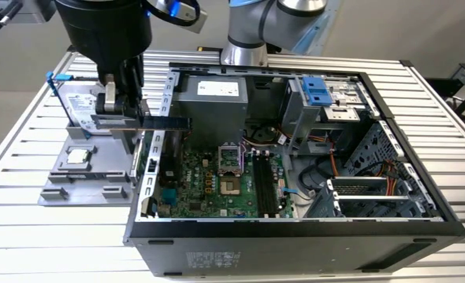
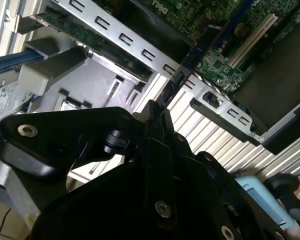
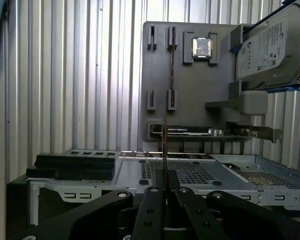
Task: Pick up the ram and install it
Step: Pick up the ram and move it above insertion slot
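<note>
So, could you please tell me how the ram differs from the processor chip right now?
The ram is a long dark stick; the processor chip is small, square and silver. The ram is held in the gripper; the processor chip lies flat on the gray holder.

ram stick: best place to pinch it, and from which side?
Pinch the ram across its two flat faces at the long edge opposite the gold contacts, coming from above. It is thin and long, so the faces likely give a firm hold and the contact edge stays free. The gripper holds it like this now.
</note>
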Controlling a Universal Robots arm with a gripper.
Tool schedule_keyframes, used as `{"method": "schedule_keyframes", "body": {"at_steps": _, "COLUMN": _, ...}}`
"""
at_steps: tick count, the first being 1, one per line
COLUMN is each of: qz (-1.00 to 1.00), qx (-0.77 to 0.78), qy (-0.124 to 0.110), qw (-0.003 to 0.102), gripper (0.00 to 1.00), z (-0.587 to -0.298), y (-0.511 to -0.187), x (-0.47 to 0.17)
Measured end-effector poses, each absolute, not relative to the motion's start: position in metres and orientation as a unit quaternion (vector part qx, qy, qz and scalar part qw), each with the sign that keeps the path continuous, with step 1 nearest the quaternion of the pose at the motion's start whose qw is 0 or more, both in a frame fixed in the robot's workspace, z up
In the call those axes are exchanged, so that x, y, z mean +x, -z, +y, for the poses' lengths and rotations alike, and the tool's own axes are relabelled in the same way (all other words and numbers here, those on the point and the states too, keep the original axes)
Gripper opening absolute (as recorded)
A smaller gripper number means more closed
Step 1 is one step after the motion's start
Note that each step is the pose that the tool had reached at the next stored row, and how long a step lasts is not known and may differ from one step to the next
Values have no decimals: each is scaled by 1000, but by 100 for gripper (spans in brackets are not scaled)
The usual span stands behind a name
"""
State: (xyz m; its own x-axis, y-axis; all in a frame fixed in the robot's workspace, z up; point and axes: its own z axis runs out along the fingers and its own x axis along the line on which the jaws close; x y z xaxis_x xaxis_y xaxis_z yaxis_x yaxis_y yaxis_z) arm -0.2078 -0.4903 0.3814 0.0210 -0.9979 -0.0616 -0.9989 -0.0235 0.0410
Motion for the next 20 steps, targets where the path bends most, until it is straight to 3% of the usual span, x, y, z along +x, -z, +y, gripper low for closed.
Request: {"method": "schedule_keyframes", "body": {"at_steps": 20, "qz": 699, "qx": -715, "qy": -36, "qw": 7, "gripper": 0, "z": -490, "y": -381, "x": -169}}
